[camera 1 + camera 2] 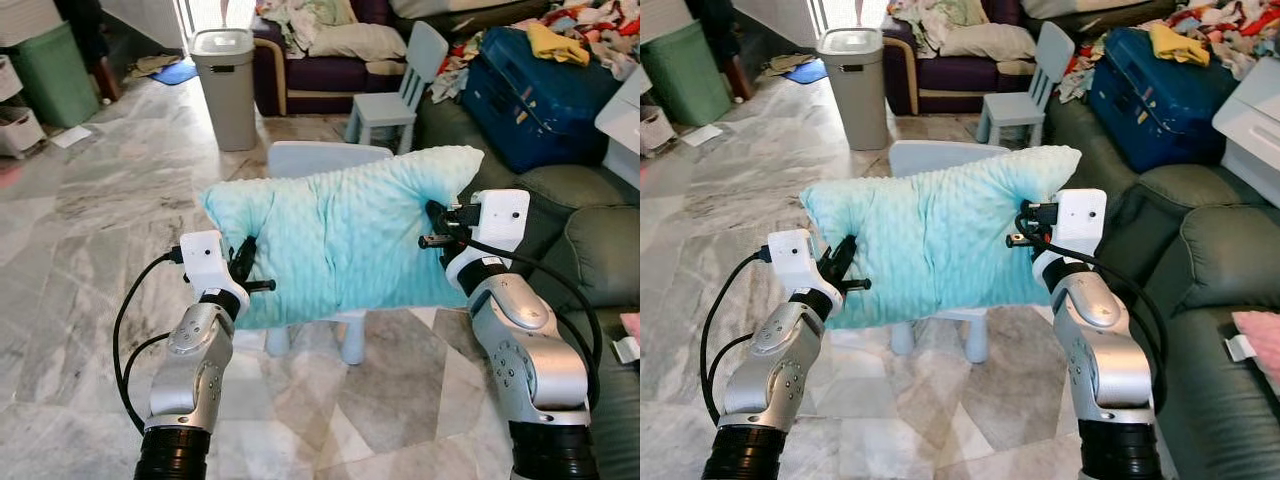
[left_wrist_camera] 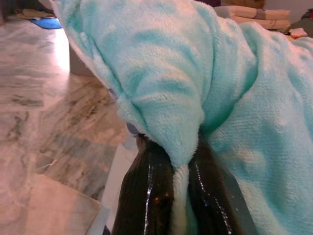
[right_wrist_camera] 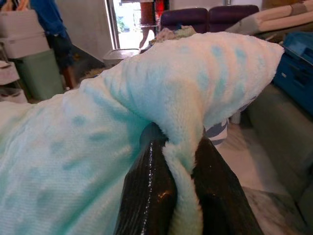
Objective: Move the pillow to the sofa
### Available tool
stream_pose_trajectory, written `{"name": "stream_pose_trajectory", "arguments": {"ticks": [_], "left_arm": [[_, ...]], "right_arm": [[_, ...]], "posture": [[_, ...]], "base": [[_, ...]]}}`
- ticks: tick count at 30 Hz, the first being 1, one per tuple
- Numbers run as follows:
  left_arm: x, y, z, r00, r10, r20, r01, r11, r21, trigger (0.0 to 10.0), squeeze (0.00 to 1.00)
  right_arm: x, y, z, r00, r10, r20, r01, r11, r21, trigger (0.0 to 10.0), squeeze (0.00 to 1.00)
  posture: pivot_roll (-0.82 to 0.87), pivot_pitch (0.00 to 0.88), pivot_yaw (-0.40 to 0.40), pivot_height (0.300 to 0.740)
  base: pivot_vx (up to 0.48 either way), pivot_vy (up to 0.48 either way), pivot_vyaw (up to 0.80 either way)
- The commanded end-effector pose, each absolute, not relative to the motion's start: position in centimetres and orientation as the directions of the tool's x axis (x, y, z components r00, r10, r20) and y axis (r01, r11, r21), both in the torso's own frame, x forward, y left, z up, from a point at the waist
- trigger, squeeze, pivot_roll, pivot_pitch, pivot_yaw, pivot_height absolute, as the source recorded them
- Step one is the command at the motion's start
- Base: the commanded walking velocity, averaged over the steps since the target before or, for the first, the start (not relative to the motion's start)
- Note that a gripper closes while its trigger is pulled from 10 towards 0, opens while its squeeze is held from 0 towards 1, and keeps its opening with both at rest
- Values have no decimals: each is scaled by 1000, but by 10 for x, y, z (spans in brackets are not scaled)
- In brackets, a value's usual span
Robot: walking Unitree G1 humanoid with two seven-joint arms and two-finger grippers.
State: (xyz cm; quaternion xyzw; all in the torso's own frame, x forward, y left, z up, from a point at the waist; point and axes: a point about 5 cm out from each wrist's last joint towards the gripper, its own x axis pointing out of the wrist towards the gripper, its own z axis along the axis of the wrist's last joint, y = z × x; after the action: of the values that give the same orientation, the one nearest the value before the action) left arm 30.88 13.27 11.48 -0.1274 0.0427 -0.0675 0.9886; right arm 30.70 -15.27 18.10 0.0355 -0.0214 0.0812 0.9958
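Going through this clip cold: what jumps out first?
A big mint-green pillow held up in mid-air, the left gripper pinching its left edge and the right gripper its right edge. Just behind it stands a small pale chair on the marble floor. To the right lies a dark green sofa bearing a blue suitcase.

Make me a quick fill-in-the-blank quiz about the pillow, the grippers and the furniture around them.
1. The left gripper and right gripper hold a ____ coloured pillow.
2. Both sets of jaws are ____ on its fabric.
3. Behind the pillow stands a small pale blue ____.
4. The blue suitcase lies on the ____.

Missing words: mint green; shut; chair; sofa
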Motion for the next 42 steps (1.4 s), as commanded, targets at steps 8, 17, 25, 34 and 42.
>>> {"name": "stream_pose_trajectory", "arguments": {"ticks": [8,17,25,34,42], "left_arm": [[310,131,117,987,-144,-77,122,962,-245,10000,0],[310,132,116,987,-134,-84,109,963,-245,10000,0],[310,132,116,987,-133,-86,108,963,-245,10000,0],[311,133,117,988,-130,-85,105,964,-245,10000,0],[312,133,118,988,-135,-76,113,963,-243,10000,0]], "right_arm": [[304,-150,186,982,173,70,-177,982,60,10000,0],[304,-151,187,983,172,70,-176,983,60,10000,0],[304,-151,187,983,170,70,-174,983,60,10000,0],[305,-152,188,983,167,76,-172,983,57,10000,0],[305,-152,187,983,167,73,-171,984,57,10000,0]], "posture": [[-96,0,16,740],[-96,0,14,740],[-96,0,14,740],[-96,0,14,740],[-97,0,18,740]], "base": [[-226,0,0],[-317,0,0],[-330,0,0],[-328,0,0],[-241,0,0]]}}
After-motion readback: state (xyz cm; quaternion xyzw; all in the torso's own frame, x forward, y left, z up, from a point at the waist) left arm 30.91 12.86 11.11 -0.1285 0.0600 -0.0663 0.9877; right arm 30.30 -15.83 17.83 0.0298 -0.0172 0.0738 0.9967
